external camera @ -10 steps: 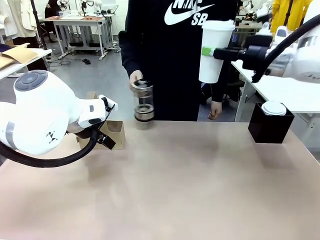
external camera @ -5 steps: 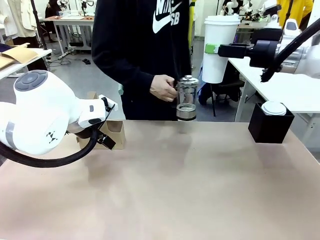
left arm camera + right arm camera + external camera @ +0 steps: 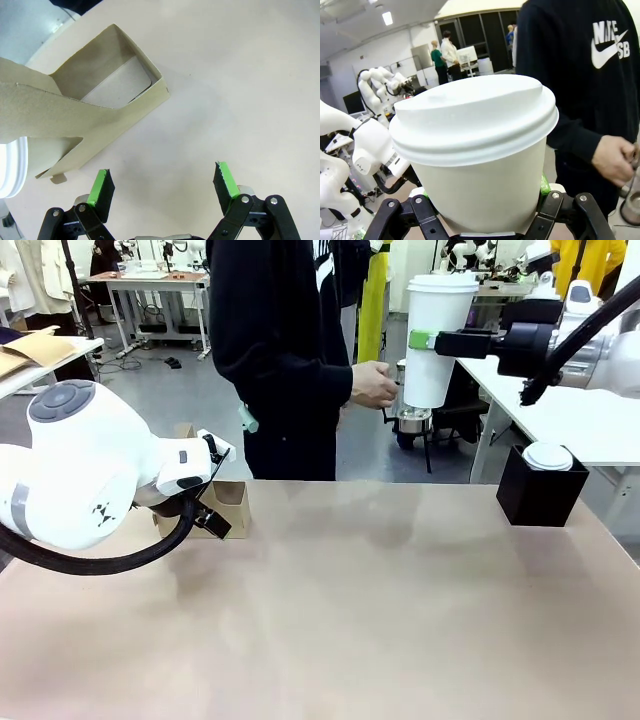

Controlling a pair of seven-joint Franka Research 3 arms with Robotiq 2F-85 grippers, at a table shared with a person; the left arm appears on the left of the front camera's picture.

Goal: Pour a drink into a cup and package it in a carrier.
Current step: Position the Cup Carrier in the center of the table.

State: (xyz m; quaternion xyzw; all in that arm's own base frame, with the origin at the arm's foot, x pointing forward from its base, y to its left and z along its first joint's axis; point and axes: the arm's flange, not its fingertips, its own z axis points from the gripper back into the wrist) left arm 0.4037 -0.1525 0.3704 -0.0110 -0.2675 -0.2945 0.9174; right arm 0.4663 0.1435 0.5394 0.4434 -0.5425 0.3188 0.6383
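My right gripper point(image 3: 424, 340) is shut on the tall white lidded cup point(image 3: 436, 338) and holds it upright high over the table's far right edge. In the right wrist view the cup point(image 3: 476, 150) stands between my fingers point(image 3: 543, 186). A person's hand point(image 3: 373, 385) holds a glass jug point(image 3: 411, 418) low behind the cup, partly hidden; I cannot make out the drink in it. The brown cardboard carrier point(image 3: 226, 506) sits at the table's left, behind my left arm. My left gripper point(image 3: 164, 182) hangs open over bare table beside the carrier point(image 3: 105, 97).
A black box point(image 3: 540, 496) with white cup point(image 3: 548, 456) lids in it stands at the table's right edge. A white round rim point(image 3: 11, 167) shows in the carrier. The person stands at the far side. Other tables lie beyond.
The person has turned sideways and carried the glass jug from the table's far middle over to behind the held cup. My right gripper shifted slightly right with the cup; my left arm stayed still.
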